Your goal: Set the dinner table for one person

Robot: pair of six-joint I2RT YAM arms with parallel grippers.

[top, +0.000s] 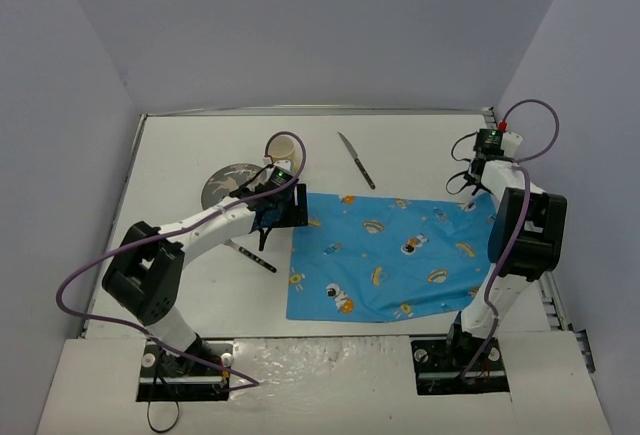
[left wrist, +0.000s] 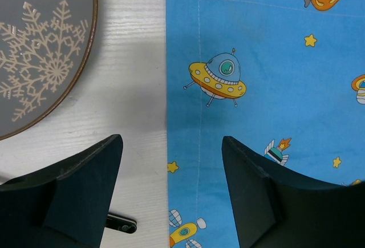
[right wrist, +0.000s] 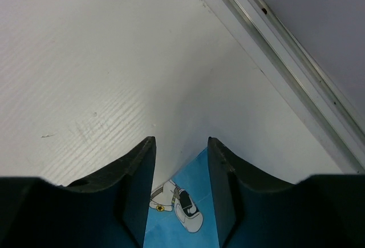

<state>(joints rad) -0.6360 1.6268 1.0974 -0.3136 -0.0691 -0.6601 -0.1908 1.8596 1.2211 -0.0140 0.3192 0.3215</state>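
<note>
mat [top: 390, 255] laid; plate [top: 228, 185], cup [top: 285, 147], knife [top: 356, 160] not yet placed; left gripper [left wrist: 171, 145] released, right gripper [right wrist: 181, 145] parted over mat corner.

Rectangular cloth placemat [top: 390, 255]: bright blue, printed with yellow-orange saucers, white astronauts, yellow stars. Round plate [left wrist: 34, 60]: grey, cream snowflake motif, brown rim. Flat tabletop [top: 420, 145]: matte white.

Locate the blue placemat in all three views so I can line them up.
Top external: blue placemat centre-right, between the arms.
Left wrist: placemat fills the right two-thirds; its left edge runs between the fingers of the left gripper.
Right wrist: only a placemat corner, bottom centre, between the fingers of the right gripper.
Shared landmark: the white dinner table bordering the cloth.
</note>
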